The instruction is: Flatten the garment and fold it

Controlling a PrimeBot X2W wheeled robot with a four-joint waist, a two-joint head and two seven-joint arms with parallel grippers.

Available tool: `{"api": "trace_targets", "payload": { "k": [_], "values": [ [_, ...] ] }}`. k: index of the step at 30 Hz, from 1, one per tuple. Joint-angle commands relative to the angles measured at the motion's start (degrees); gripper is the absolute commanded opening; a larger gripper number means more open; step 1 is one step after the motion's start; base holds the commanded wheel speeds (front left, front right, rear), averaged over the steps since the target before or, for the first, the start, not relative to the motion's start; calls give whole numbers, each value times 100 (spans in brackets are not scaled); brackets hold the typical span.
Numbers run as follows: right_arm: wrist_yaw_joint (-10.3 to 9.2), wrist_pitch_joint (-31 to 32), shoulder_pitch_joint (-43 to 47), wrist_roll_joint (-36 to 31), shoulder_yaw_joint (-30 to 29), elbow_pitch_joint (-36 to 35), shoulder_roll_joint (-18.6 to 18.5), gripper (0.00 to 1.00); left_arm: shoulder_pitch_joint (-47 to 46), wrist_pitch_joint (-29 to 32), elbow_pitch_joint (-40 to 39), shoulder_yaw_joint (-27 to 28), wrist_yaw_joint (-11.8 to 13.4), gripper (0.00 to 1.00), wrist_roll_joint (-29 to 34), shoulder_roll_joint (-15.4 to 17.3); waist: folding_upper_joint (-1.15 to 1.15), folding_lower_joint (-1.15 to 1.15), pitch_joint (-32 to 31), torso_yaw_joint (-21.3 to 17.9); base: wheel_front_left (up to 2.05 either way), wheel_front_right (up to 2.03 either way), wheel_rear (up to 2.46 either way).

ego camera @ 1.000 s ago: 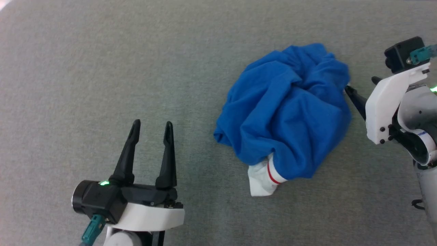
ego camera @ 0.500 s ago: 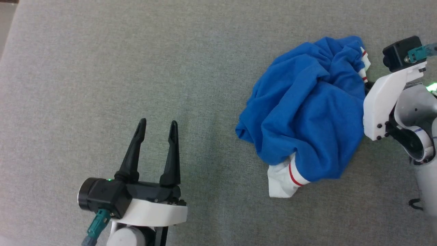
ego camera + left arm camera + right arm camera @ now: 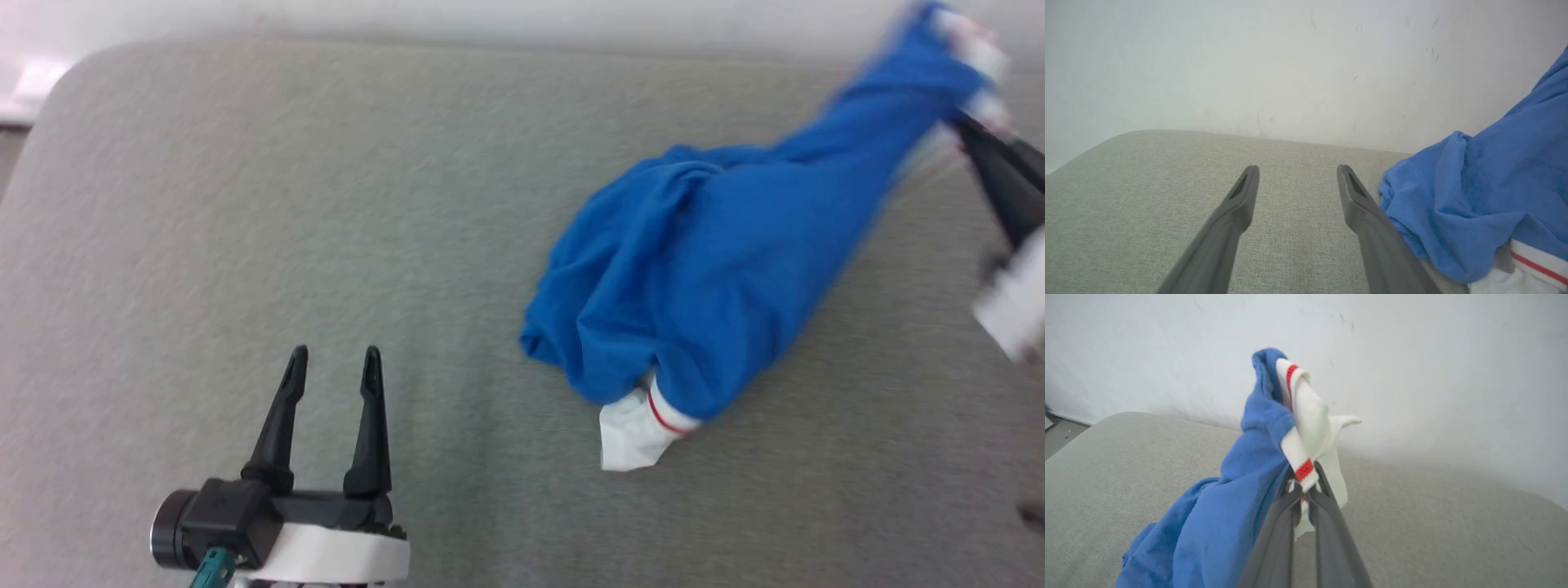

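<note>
Over nubbly grey upholstery [image 3: 326, 204], the garment [image 3: 718, 269] hangs crumpled.

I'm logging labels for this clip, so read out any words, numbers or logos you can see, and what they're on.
None readable. The bunched blue shirt shows only plain fabric and red-striped white trim; no lettering or tag faces any camera. The grey surface and wall carry no writing.

Left claw [image 3: 335, 352] spread wide; right claw [image 3: 1302, 485] clamped, apparently raised.
</note>
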Motion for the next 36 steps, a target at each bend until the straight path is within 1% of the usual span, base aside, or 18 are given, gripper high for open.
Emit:
{"api": "trace_targets", "payload": {
  "k": [1, 4, 6, 7, 9, 11, 12, 13, 14, 15, 19, 22, 26, 29, 31, 33, 35, 36],
  "values": [
    [-6, 48, 626, -64, -437, -434, 155, 0, 81, -27, -40, 28, -27, 100, 48, 30, 0, 2, -526, -653, 0, 0, 0],
    [-6, 97, 1788, -148, -1245, -1051, 669, 0, 136, -27, -68, 30, -43, 100, 67, 31, 0, 2, -500, -750, 0, 0, 0],
    [-6, 50, 2649, -110, -1698, -1286, 1054, 0, 153, -27, -69, 23, -55, 100, 72, 28, 0, 2, -477, -780, 0, 0, 0],
    [-6, -23, 3054, -49, -1859, -1314, 1164, 0, 168, -27, -67, 27, -55, 100, 71, 26, 0, 2, -468, -801, 0, 0, 0],
    [-6, -246, 3809, -85, -1883, -1253, 1238, 0, 222, -27, -41, 33, -59, 100, 59, 29, 0, 2, -460, -845, 0, 0, 0],
    [-6, -563, 4248, 137, -1797, -963, 1257, 0, 281, -27, -12, 49, -58, 100, 58, 55, 0, 2, -466, -914, 0, 0, 0],
    [-6, -734, 4390, 192, -1674, -796, 1259, 9, 304, -27, 9, 50, -61, 100, 60, 73, 0, 2, -478, -937, 0, 0, 0],
    [-6, -916, 4466, 182, -1533, -659, 1260, 35, 321, -27, 27, 52, -62, 100, 67, 93, 0, 2, -494, -958, 0, 0, 0],
    [-6, -1090, 4477, 186, -1403, -522, 1261, 46, 333, -24, 41, 55, -60, 100, 73, 112, 0, 2, -512, -978, 0, 0, 0],
    [-6, -1239, 4440, 139, -1280, -424, 1261, 100, 341, -19, 49, 59, -56, 100, 74, 126, 0, 2, -533, -995, 0, 0, 0],
    [-6, -1619, 3995, -243, -879, -482, 1263, 100, 312, 24, 0, 57, -55, 100, 85, 182, 0, 2, -592, -1032, 0, 0, 0],
    [-6, -1791, 3606, -515, -697, -795, 1263, 100, 281, 47, -31, 34, -53, 100, 79, 189, 0, 2, -622, -994, 0, 0, 0],
    [-6, -1881, 3104, -604, -465, -1160, 1263, 100, 284, 46, -54, 3, -37, 100, 60, 171, 0, 2, -602, -937, 0, 0, 0],
    [-6, -1643, 2485, -797, -171, -1415, 1244, 100, 273, 41, -31, -62, -46, 100, 40, 147, 0, 2, -527, -810, 0, 0, 0],
    [-6, -1358, 2034, -922, 32, -1362, 1088, 100, 240, 33, -11, -89, -42, 100, 19, 125, 0, 2, -449, -696, 0, 0, 0],
    [-6, -1008, 1588, -930, 178, -1133, 1025, 100, 188, 24, 2, -111, -36, 100, -1, 102, 0, 2, -340, -583, 0, 0, 0],
    [-6, -486, 1192, -903, 364, -745, 881, 100, 123, 14, 22, -150, -54, 100, -9, 85, 0, 2, -198, -448, 0, 0, 0],
    [-6, -272, 976, -856, 353, -525, 887, 100, 84, 9, 35, -159, -57, 100, -18, 76, 0, 2, -122, -384, 0, 0, 0]
  ]
}}
